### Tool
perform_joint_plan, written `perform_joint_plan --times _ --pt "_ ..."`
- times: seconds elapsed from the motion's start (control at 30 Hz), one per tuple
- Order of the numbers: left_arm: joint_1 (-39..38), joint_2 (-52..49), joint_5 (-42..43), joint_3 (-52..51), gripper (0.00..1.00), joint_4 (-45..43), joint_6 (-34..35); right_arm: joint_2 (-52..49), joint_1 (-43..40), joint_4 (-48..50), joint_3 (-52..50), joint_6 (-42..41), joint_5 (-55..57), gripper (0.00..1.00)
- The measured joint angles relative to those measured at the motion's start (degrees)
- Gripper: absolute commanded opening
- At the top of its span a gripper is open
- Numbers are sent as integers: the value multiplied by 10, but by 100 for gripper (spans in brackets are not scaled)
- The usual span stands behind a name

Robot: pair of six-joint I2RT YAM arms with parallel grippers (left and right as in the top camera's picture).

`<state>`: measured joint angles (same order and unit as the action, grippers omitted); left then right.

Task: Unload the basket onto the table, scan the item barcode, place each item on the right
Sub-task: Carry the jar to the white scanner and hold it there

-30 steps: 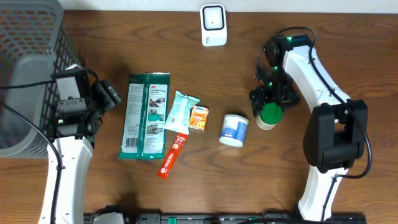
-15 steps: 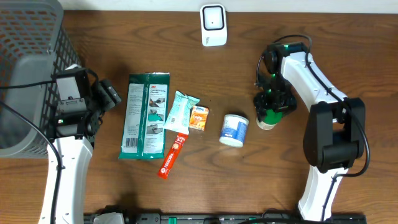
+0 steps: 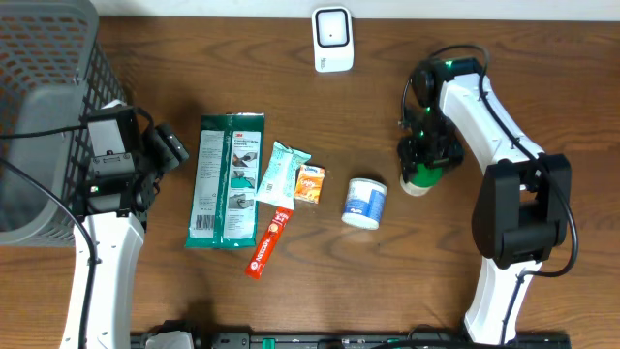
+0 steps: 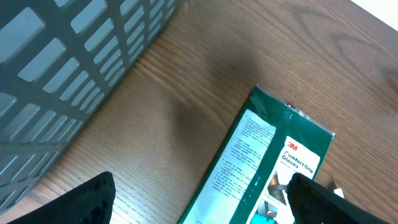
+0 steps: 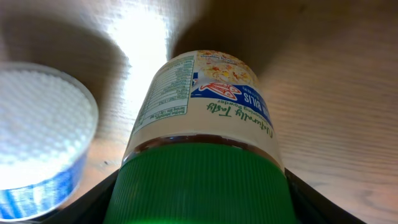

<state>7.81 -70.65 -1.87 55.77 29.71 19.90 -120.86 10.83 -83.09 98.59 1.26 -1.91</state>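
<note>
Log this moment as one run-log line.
right tool: gripping green-lidded jar, upright | left tool: open, empty, near glove pack | scan: not yet done

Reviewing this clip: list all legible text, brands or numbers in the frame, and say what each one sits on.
"3M": glove packet, on its green front.
"Comfort Grip Gloves": same packet, beside the logo.
"ILLS": jar label, seen upside down, the word's start unclear; the script line reads "Naturally Tasty" and the nutrition panel is blurred.
Tub, green sachet, orange sachet, red stick: print too small to read.
</note>
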Motion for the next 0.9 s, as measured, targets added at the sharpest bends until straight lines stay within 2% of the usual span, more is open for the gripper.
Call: perform_joint_plan --times 0.13,0.27,0.3,0.37,0.57,0.7,0.8,0.9 --pt "0 0 0 0 88 0 0 4 0 2 18 -7 -10 45" --pt "0 0 0 0 88 0 0 32 0 31 19 -11 -39 40" --pt "0 0 0 0 88 0 0 44 0 46 19 -17 -48 35" --pt "0 0 0 0 88 0 0 69 1 76 19 -27 -63 31" --pt "0 0 0 0 88 0 0 144 25 167 23 -69 -103 32" --pt "0 0 0 0 88 0 0 167 44 221 27 -102 -143 27" --pt "0 0 0 0 88 0 0 169 52 248 27 -132 -176 11" --pt "0 0 0 0 88 0 0 169 52 265 27 -160 -209 2"
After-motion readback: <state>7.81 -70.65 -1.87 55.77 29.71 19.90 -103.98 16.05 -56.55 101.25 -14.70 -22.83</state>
